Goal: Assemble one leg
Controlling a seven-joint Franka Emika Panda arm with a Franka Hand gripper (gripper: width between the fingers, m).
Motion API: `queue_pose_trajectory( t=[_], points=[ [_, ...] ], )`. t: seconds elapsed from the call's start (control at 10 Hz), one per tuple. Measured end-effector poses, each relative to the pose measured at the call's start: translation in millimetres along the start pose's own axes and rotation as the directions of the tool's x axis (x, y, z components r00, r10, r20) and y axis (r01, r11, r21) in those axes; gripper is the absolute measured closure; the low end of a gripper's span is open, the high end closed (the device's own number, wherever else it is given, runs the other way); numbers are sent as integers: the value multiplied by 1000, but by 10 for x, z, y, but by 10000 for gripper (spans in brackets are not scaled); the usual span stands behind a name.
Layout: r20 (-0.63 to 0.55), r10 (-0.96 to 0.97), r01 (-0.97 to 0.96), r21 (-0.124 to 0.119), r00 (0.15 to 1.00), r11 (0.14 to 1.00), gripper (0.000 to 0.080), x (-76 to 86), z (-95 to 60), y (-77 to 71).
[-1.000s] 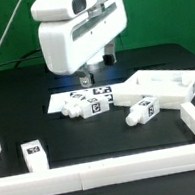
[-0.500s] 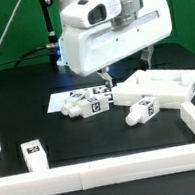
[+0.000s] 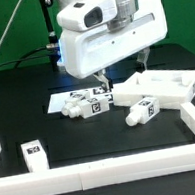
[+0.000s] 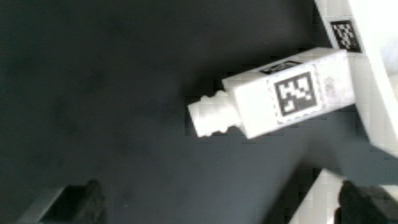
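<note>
I hold my gripper (image 4: pixel 205 200) wide open and empty above the leg (image 4: pixel 276 95), which lies on its side, tag up, on the black desk (image 4: pixel 107 70), so my fingers can straddle it.

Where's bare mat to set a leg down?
Widest bare mat: camera-side of the legs, between the lone tagged piece and the exterior view's right fence. Also to the exterior view's left of the marker board. Crowded: under the gripper, where legs bunch beside the tabletop.
</note>
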State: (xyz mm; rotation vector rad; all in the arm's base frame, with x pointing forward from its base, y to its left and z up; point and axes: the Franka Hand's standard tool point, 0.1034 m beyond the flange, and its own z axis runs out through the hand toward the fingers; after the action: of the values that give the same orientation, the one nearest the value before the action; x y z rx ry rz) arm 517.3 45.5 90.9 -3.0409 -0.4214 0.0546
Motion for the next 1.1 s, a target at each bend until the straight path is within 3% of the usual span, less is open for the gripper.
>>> queue_pose_trajectory(
  t=[0.1,0.3,0.7,0.9,1.1],
  points=[
    [-5,143,-143,1,990,990,150,-50,75,-69],
    [7,339,-339,46,941,940,150,-3,155,-82],
    [19,495,-496,45,868,867,150,-8,183,-118],
    [38,706,-707,50,707,705,150,-29,400,-131],
    [35,701,-702,47,713,711,150,-35,554,-177]
  ],
)
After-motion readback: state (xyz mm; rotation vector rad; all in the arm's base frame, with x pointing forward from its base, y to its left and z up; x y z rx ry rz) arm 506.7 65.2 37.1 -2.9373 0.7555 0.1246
